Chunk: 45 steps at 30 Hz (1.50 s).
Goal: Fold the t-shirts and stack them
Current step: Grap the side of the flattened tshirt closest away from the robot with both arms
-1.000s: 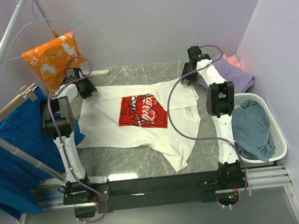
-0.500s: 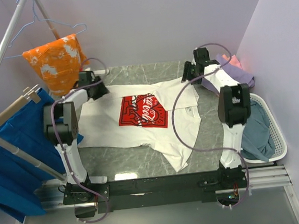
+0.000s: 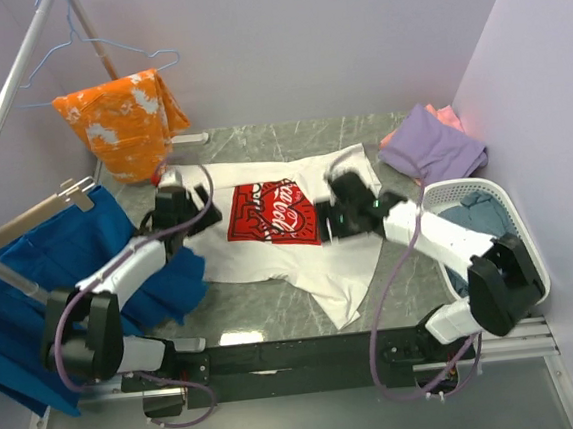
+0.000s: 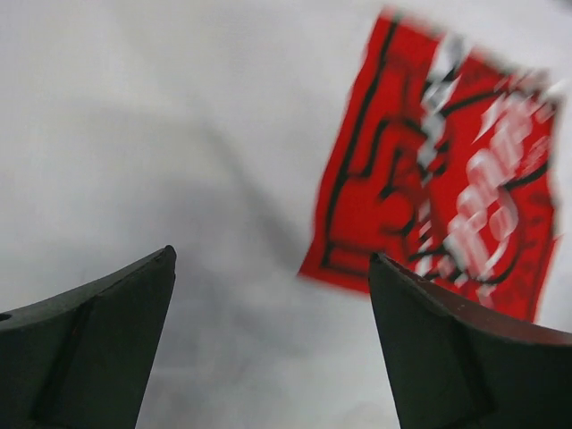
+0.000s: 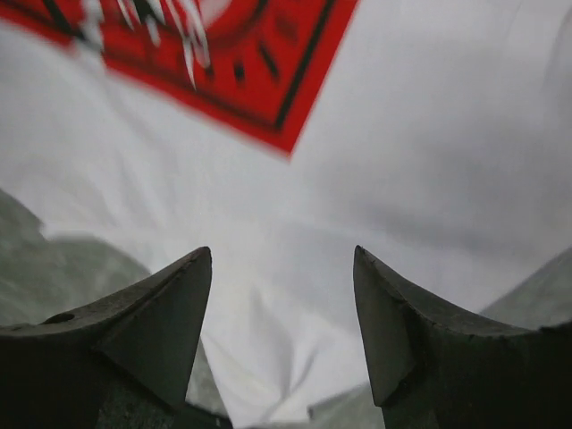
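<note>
Lying print-up across the middle of the desk (image 3: 260, 141), the white t-shirt (image 3: 261, 262) is spread mostly flat, with one lower corner rumpled and trailing toward the near edge. Left pincer (image 4: 273, 268) hangs released over plain cloth just left of the red print (image 3: 271, 214), jaws wide, nothing between them. Right pincer (image 5: 281, 259) is released too, jaws apart over the cloth below the print's corner, bare desk showing on both sides. Neither one touches the fabric as far as I can tell. Likely handling: light, limp cotton with no stiffness, so it will sag, drag and bunch when lifted, and thin layers may slip out of a shallow pinch. Best holds look like edges and corners: shoulder seams, sleeve ends, hem, taking both layers together, not the flat middle. Purple tee (image 3: 431, 147) lies at the far right on a salmon-pink tee (image 3: 448, 115), and the grey-blue tee (image 3: 474, 233) sits in the basket (image 3: 531, 253).
</note>
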Each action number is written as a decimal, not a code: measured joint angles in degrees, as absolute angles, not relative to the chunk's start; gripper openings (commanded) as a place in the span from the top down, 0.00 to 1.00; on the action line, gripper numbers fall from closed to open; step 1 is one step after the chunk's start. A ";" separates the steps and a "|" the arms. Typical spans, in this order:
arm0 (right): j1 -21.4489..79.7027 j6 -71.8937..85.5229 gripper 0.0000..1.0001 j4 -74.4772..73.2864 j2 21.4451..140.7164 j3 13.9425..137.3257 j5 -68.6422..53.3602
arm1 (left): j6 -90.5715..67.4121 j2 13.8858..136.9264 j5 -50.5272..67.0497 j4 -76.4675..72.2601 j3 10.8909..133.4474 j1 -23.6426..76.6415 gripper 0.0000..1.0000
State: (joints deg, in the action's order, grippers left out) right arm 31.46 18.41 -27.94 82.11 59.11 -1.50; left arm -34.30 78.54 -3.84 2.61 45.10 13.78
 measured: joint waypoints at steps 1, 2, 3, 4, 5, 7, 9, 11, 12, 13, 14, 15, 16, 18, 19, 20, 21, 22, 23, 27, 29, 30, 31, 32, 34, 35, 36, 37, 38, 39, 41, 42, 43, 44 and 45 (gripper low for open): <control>33.78 19.64 0.28 -29.04 80.27 54.98 -0.64 | -34.92 77.12 -3.95 3.38 42.19 13.96 0.04; 35.94 21.15 0.28 -30.46 78.39 51.77 -0.21 | -35.75 75.31 -3.99 4.60 38.83 14.22 0.03; 38.33 22.57 0.28 -31.88 76.36 49.08 0.05 | -36.27 73.84 -4.03 5.69 36.88 14.46 0.01; 41.19 24.08 0.28 -32.99 74.08 46.72 0.30 | -36.86 71.94 -4.25 6.66 34.48 14.79 0.01; 43.81 25.89 0.28 -33.98 71.88 45.06 0.45 | -37.21 70.48 -4.40 7.25 33.10 14.98 0.00; 49.76 29.28 0.28 -34.87 68.38 43.44 0.67 | -37.87 67.46 -4.80 8.34 30.87 15.29 0.01; 54.41 32.64 0.28 -35.14 67.05 43.35 1.28 | -38.57 65.28 -5.56 8.64 29.56 15.35 0.01; 60.42 36.32 0.28 -35.35 67.31 43.38 2.72 | -38.79 64.58 -6.07 8.78 29.15 15.35 0.01; 63.16 38.09 0.28 -35.57 67.99 43.38 3.51 | -38.92 64.10 -6.37 8.93 28.71 15.35 0.01; 65.32 39.40 0.28 -35.79 68.69 43.38 3.99 | -39.18 63.46 -6.55 9.17 28.16 15.35 0.00; 68.47 41.25 0.28 -36.47 70.11 43.55 4.93 | -39.59 62.87 -6.81 9.56 27.64 15.35 0.01; 70.63 42.74 0.28 -37.26 71.81 43.88 5.67 | -39.88 62.28 -6.87 9.91 27.11 15.35 0.00; 72.25 43.79 0.28 -37.80 73.34 44.12 6.37 | -40.03 61.89 -6.87 10.09 26.68 15.38 0.01; 75.31 46.15 0.28 -39.64 77.52 45.04 8.40 | -40.47 61.41 -6.92 10.50 25.91 15.46 0.01; 76.34 47.07 0.29 -40.16 79.42 45.36 9.26 | -40.86 61.36 -6.96 10.66 25.65 15.49 0.00; 77.30 48.01 0.28 -40.93 81.28 45.76 10.28 | -41.21 61.36 -6.98 10.87 25.52 15.55 0.01; 78.00 48.82 0.28 -41.74 82.85 46.11 11.38 | -41.34 61.39 -7.11 11.18 25.50 15.59 0.01; 78.50 49.45 0.28 -42.13 84.07 46.33 12.34 | -41.41 61.39 -7.25 11.25 25.50 15.59 0.01; 78.76 49.91 0.29 -42.59 84.97 46.59 13.10 | -41.43 61.39 -7.42 11.25 25.50 15.59 0.01; 78.98 51.18 0.31 -44.38 88.33 48.84 16.84 | -41.43 61.47 -7.90 11.33 25.50 15.64 0.01; 79.00 51.40 0.33 -45.10 90.06 50.06 17.52 | -41.41 61.71 -8.05 11.40 25.50 15.64 0.01; 79.13 51.42 0.34 -45.54 90.67 50.65 17.61 | -41.41 61.84 -8.08 11.49 25.50 15.64 0.01; 79.24 51.40 0.36 -46.00 91.42 51.31 17.67 | -41.41 61.93 -8.19 11.53 25.50 15.64 0.01; 79.33 51.40 0.40 -46.41 91.98 51.83 17.67 | -41.39 62.06 -8.29 11.51 25.50 15.64 0.00; 79.37 51.53 0.43 -46.65 92.60 52.40 17.50 | -41.36 62.28 -8.45 11.53 25.50 15.64 0.01; 79.37 51.62 0.45 -46.57 92.71 52.45 17.43 | -41.36 62.43 -8.47 11.51 25.50 15.64 0.00; 79.37 51.92 0.45 -46.46 92.73 52.47 17.26 | -41.34 62.61 -8.47 11.53 25.50 15.64 0.01; 79.35 52.12 0.45 -46.41 92.73 52.47 17.17 | -41.34 62.76 -8.47 11.55 25.50 15.64 0.01; 79.33 52.51 0.45 -46.30 92.71 52.40 17.10 | -41.32 62.87 -8.47 11.55 25.50 15.64 0.01; 79.22 52.86 0.44 -46.28 92.62 52.29 17.02 | -41.30 62.96 -8.47 11.55 25.50 15.64 0.01; 78.87 53.34 0.42 -46.11 92.05 51.83 16.84 | -41.23 63.07 -8.45 11.51 25.50 15.64 0.01; 78.65 53.49 0.42 -46.13 91.72 51.59 16.93 | -41.21 63.18 -8.45 11.51 25.50 15.64 0.00; 78.28 53.67 0.42 -46.30 91.26 51.29 17.52 | -41.21 63.29 -8.45 11.51 25.50 15.64 0.01; 77.80 53.84 0.41 -46.33 90.80 50.94 18.83 | -41.21 63.40 -8.45 11.51 25.50 15.64 0.01; 77.17 53.98 0.41 -46.28 90.41 50.52 19.75 | -41.21 63.51 -8.45 11.46 25.52 15.64 0.00</control>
State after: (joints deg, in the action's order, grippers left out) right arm 77.17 53.98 -46.28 90.41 50.52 19.75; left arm -41.21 63.51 -8.45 11.46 25.52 15.64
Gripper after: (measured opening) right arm 0.579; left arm 0.994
